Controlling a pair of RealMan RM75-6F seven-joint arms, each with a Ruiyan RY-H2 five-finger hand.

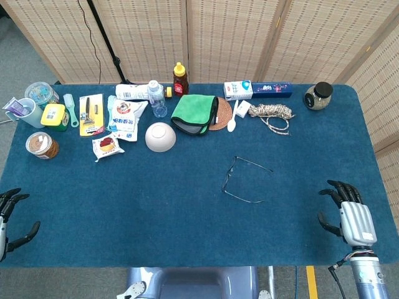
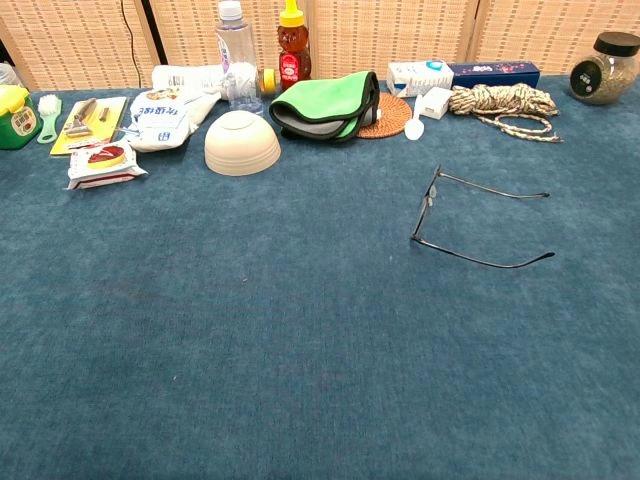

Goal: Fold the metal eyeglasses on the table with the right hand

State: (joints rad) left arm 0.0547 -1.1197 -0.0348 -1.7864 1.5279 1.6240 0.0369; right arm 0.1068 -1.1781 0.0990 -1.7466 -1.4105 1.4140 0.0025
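Right hand (image 1: 350, 213) hovers released, fingers apart, at the desk's (image 1: 156, 212) near right corner. Metal eyeglasses (image 1: 242, 180) lie unfolded mid-desk, right of centre, well apart from it.

Thin metal eyeglasses (image 1: 239, 179) — both temples unfolded — lie flat mid-table.
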